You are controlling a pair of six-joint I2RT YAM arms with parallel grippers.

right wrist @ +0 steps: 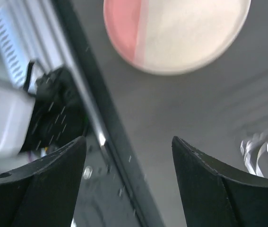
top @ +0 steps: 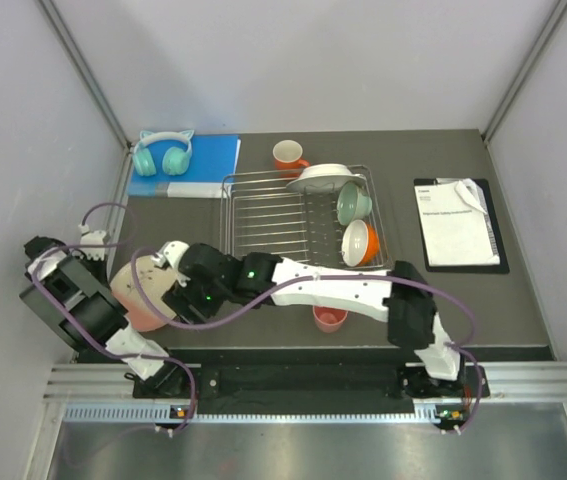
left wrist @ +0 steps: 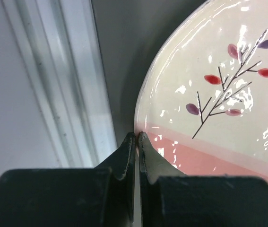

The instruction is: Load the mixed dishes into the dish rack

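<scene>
The left gripper (left wrist: 136, 136) is closed down to a thin slit and pinches the rim of the sprig plate (left wrist: 219, 94). Its right finger (left wrist: 155, 158) lies over the pink band of the plate's face and its left finger (left wrist: 123, 158) sits just outside the edge. The rim runs straight into the gap between the two tips. The rest of the plate spreads away to that gripper's right, with the cream half and twig pattern farthest from the tips. The grey table and the side rail show on the gripper's left.

The right gripper (right wrist: 128, 142) is spread wide and holds nothing. It hangs over the table, the sprig plate ahead of its fingers and apart from them.

From above, the rack (top: 225, 215) stands beyond both grippers, off to their right.
</scene>
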